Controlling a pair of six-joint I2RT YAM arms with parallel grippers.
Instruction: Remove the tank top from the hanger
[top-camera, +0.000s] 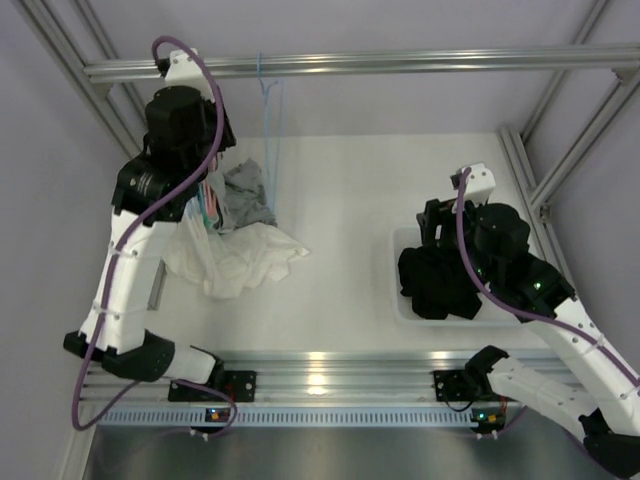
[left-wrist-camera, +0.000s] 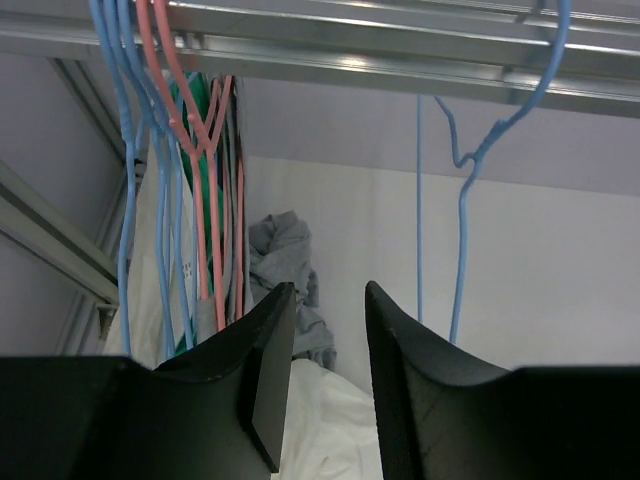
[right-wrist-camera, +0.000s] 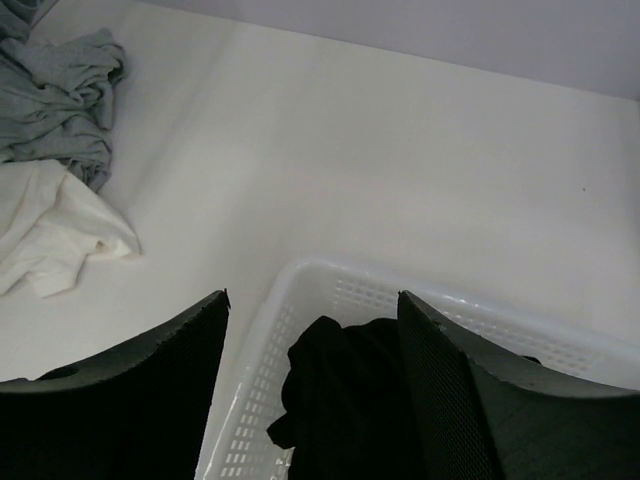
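Tank top (left-wrist-camera: 148, 295) looks to be the white cloth hanging among the bunched hangers (left-wrist-camera: 205, 200) at the rail's (top-camera: 400, 63) left end. Nearest, the right hand (right-wrist-camera: 311, 296), fingers apart and holding nothing, hovers over a basket (right-wrist-camera: 250, 370) of black clothes (right-wrist-camera: 340, 385). Beyond it, a heap (top-camera: 245, 255) of white and grey clothes lies on the counter (top-camera: 350, 200). The left hand (left-wrist-camera: 327, 290), fingers apart and empty, is raised near the bunch. A bare blue hanger (left-wrist-camera: 462, 250) hangs further right.

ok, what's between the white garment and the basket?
Only bare table separates white garment and basket; top external and right wrist views show it.
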